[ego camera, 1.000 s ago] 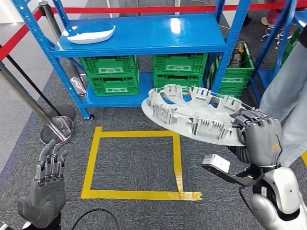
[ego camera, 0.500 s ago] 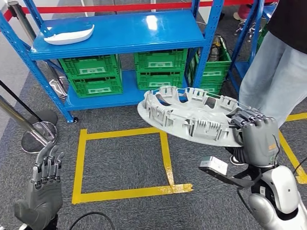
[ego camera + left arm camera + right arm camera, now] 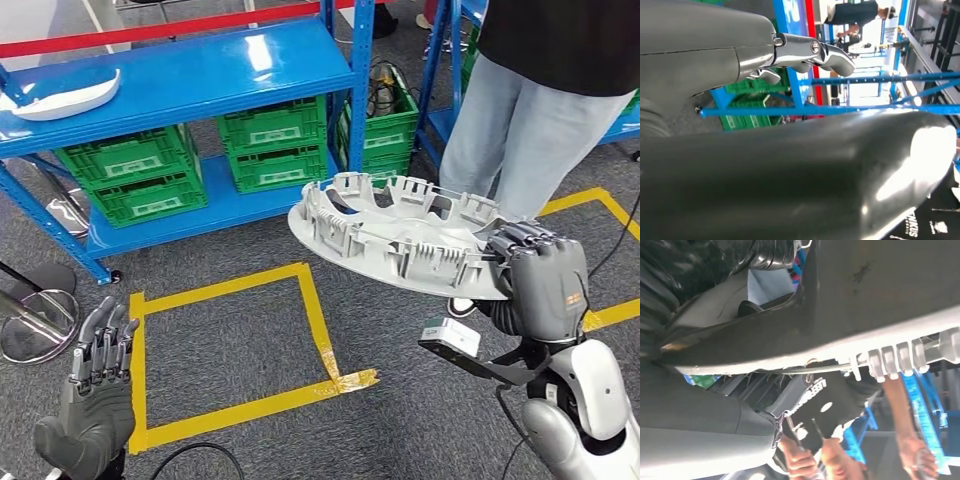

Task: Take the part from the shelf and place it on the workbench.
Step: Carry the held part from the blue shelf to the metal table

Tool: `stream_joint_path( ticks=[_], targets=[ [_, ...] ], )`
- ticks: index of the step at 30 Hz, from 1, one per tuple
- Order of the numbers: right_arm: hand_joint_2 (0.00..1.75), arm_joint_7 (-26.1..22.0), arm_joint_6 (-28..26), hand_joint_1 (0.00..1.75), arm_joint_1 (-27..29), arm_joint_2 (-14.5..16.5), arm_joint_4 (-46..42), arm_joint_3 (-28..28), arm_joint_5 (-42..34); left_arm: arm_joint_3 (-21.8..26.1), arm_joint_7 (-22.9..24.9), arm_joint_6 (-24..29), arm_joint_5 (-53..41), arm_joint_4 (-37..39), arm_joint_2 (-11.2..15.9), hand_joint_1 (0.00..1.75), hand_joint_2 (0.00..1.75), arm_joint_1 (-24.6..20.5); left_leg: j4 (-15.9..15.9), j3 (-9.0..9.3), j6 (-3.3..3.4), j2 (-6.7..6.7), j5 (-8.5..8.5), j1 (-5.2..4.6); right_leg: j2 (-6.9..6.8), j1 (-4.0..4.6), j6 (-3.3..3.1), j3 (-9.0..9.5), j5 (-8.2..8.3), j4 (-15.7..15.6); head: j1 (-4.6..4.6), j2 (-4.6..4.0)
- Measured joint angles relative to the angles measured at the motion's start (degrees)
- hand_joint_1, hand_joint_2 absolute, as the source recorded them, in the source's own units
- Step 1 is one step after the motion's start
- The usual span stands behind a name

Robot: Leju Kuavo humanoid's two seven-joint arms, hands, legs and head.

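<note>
The part (image 3: 392, 240) is a large grey round plastic disc with ribbed tabs along its rim, held level in the air over the carpet. My right hand (image 3: 540, 280) grips its near right edge. From the right wrist camera the part's grey underside (image 3: 885, 295) spans the picture, its rim clips catching the light. My left hand (image 3: 94, 395) hangs low at the left with its fingers straight and apart, holding nothing. The blue shelf (image 3: 189, 75) stands behind at the upper left.
A white part (image 3: 64, 98) lies on the shelf's top board; green crates (image 3: 272, 140) fill the lower board. A person in light trousers (image 3: 521, 130) stands close at the right, beyond the held part. A yellow tape square (image 3: 226, 360) marks the carpet. Chrome stanchion bases (image 3: 30, 320) at left.
The whole scene has slid left and tilted as the camera turned right. The person now takes up more of the upper right. The part stays in my right hand.
</note>
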Motion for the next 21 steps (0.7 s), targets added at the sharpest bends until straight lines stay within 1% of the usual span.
stream_joint_path(
  ticks=[1, 2, 3, 4, 5, 6, 7, 8, 9, 10, 11, 12, 13, 14, 15, 16, 17, 18, 19, 20, 21],
  targets=[
    [1.75, 0.00, 0.15, 1.75, -0.06, 0.01, 0.00, 0.08, 0.02, 0.09, 0.01, 0.05, 0.00, -0.04, 0.00, 0.00, 0.00, 0.10, 3.36, -1.35, -0.23, -1.41, -2.12, 0.14, 0.52, -0.03, -0.20, -0.14, 0.12, 0.01, -0.03, 0.00],
    [1.75, 0.00, 0.26, 1.75, -0.09, 0.01, 0.00, 0.19, 0.04, 0.19, 0.01, 0.09, 0.00, -0.06, -0.01, 0.00, 0.00, 0.26, 7.38, -3.02, -0.29, -2.17, -4.17, 0.19, 1.10, 0.01, -0.35, -0.30, 0.23, 0.01, -0.02, 0.00],
    [1.75, 0.00, 0.29, 1.75, -0.07, 0.01, 0.00, 0.30, 0.06, 0.29, 0.02, 0.09, -0.01, -0.05, -0.01, 0.00, 0.00, 0.44, 10.87, -4.47, -0.26, -2.48, -5.55, 0.20, 1.75, 0.07, -0.46, -0.44, 0.32, 0.02, -0.01, 0.00],
    [1.75, 0.00, 0.27, 1.75, 0.01, 0.01, 0.00, 0.42, 0.07, 0.35, 0.02, 0.08, -0.03, -0.05, -0.01, 0.00, 0.00, 0.63, 12.83, -5.23, -0.12, -2.62, -5.84, 0.19, 2.47, 0.16, -0.53, -0.54, 0.40, 0.04, -0.01, 0.00],
    [1.75, 0.00, 0.23, 1.75, 0.13, 0.00, 0.00, 0.53, 0.08, 0.38, 0.05, 0.03, -0.08, -0.05, -0.01, 0.00, 0.00, 0.78, 12.53, -4.99, 0.15, -2.78, -4.94, 0.16, 3.21, 0.26, -0.55, -0.58, 0.46, 0.05, 0.00, 0.00],
    [1.75, 0.00, 0.16, 1.75, 0.25, 0.00, -0.01, 0.63, 0.07, 0.38, 0.13, -0.03, -0.19, -0.05, -0.01, 0.00, 0.00, 0.87, 10.08, -3.79, 0.54, -3.16, -3.12, 0.12, 3.95, 0.36, -0.54, -0.56, 0.52, 0.05, 0.00, 0.00],
    [1.75, 0.00, 0.10, 1.75, 0.36, 0.00, -0.01, 0.69, 0.04, 0.38, 0.25, -0.12, -0.36, -0.05, 0.01, 0.00, 0.00, 0.91, 6.23, -2.01, 1.08, -4.30, -0.87, 0.07, 4.68, 0.43, -0.51, -0.53, 0.58, 0.06, 0.01, 0.00],
    [1.75, 0.01, 0.03, 1.75, 0.44, 0.00, -0.02, 0.72, -0.03, 0.38, 0.44, -0.20, -0.53, -0.06, 0.04, 0.00, 0.00, 0.94, 2.61, -0.33, 1.68, -6.06, 0.79, 0.11, 5.34, 0.49, -0.38, -0.61, 0.68, 0.07, 0.08, 0.00],
    [1.75, 0.01, -0.07, 1.75, 0.50, 0.00, -0.02, 0.72, -0.15, 0.37, 0.63, -0.26, -0.73, -0.07, 0.07, 0.00, 0.00, 1.00, -0.23, 0.91, 2.13, -7.57, 1.90, 0.13, 6.01, 0.40, -0.19, -0.80, 0.81, 0.10, 0.09, 0.00],
    [1.75, 0.01, -0.20, 1.75, 0.55, 0.00, -0.03, 0.66, -0.32, 0.37, 0.80, -0.29, -0.96, -0.07, 0.10, 0.00, 0.00, 1.05, -1.84, 1.56, 2.46, -8.66, 2.29, 0.10, 6.69, 0.21, 0.10, -1.11, 0.99, 0.12, 0.07, 0.00],
    [1.75, -0.02, -0.33, 1.75, 0.63, 0.00, -0.05, 0.60, -0.51, 0.36, 0.93, -0.25, -1.15, -0.08, 0.14, 0.00, 0.00, 1.09, -2.36, 1.73, 2.62, -8.80, 2.10, 0.06, 7.39, 0.03, 0.47, -1.49, 1.23, 0.11, 0.00, 0.00],
    [1.75, -0.09, -0.43, 1.75, 0.74, -0.03, -0.08, 0.46, -0.74, 0.35, 0.98, -0.15, -1.45, -0.09, 0.15, 0.00, 0.00, 1.10, -2.88, 1.79, 2.60, -8.06, 2.13, 0.05, 8.12, -0.09, 0.88, -1.86, 1.50, 0.04, -0.10, 0.00],
    [1.75, -0.19, -0.53, 1.75, 0.94, -0.09, -0.11, 0.29, -0.95, 0.32, 1.02, 0.00, -1.79, -0.12, 0.18, 0.00, 0.00, 1.02, -3.41, 1.89, 2.56, -7.19, 2.19, 0.15, 7.87, -0.07, 1.19, -2.39, 1.48, 0.18, -0.13, 0.00],
    [1.75, -0.31, -0.59, 1.75, 1.09, -0.19, -0.15, 0.14, -1.11, 0.30, 1.02, 0.18, -2.08, -0.15, 0.20, 0.00, 0.00, 0.99, -3.97, 2.03, 2.55, -6.34, 2.32, 0.30, 6.63, 0.06, 1.49, -3.05, 0.92, 0.91, 0.01, 0.00],
    [1.75, -0.39, -0.67, 1.75, 1.19, -0.29, -0.18, 0.00, -1.25, 0.28, 1.02, 0.33, -2.34, -0.19, 0.21, 0.00, 0.00, 0.98, -4.40, 2.12, 2.54, -5.45, 2.51, 0.48, 4.86, 0.19, 1.81, -4.07, -0.25, 2.66, 0.22, 0.00],
    [1.75, -0.45, -0.73, 1.75, 1.30, -0.36, -0.19, -0.07, -1.32, 0.27, 1.02, 0.41, -2.47, -0.21, 0.24, 0.00, 0.00, 1.02, -4.59, 2.16, 2.55, -4.57, 2.62, 0.51, 2.80, 0.19, 2.07, -5.54, -2.03, 5.66, 0.38, 0.00],
    [1.75, -0.48, -0.79, 1.75, 1.30, -0.41, -0.20, -0.09, -1.35, 0.28, 1.02, 0.46, -2.51, -0.21, 0.25, 0.00, 0.00, 1.11, -4.58, 2.13, 2.64, -3.74, 2.62, 0.47, 1.50, 0.14, 2.46, -7.21, -3.96, 9.46, 0.55, 0.00],
    [1.75, -0.49, -0.84, 1.75, 1.34, -0.42, -0.19, -0.10, -1.37, 0.28, 1.02, 0.46, -2.53, -0.21, 0.27, 0.00, 0.00, 1.15, -4.53, 2.08, 2.64, -2.85, 2.60, 0.44, 0.99, 0.04, 2.79, -8.78, -5.43, 13.10, 0.56, 0.00],
    [1.75, -0.50, -0.87, 1.75, 1.41, -0.42, -0.19, -0.11, -1.37, 0.27, 1.02, 0.46, -2.54, -0.21, 0.28, 0.00, 0.00, 1.18, -4.47, 2.04, 2.61, -1.97, 2.56, 0.42, 0.78, -0.06, 3.05, -9.73, -6.10, 15.47, 0.56, 0.00],
    [1.75, -0.51, -0.90, 1.75, 1.48, -0.42, -0.18, -0.13, -1.37, 0.27, 1.02, 0.47, -2.55, -0.20, 0.29, 0.00, 0.00, 1.17, -4.42, 2.04, 2.54, -1.12, 2.49, 0.42, 0.61, -0.12, 3.25, -9.53, -5.67, 15.60, 0.58, 0.00],
    [1.75, -0.50, -0.90, 1.75, 1.54, -0.42, -0.17, -0.15, -1.37, 0.27, 1.02, 0.47, -2.56, -0.20, 0.30, 0.00, 0.00, 1.16, -4.34, 2.07, 2.40, -0.35, 2.40, 0.44, 0.27, -0.17, 3.36, -8.14, -4.32, 13.43, 0.58, 0.00]
  ],
)
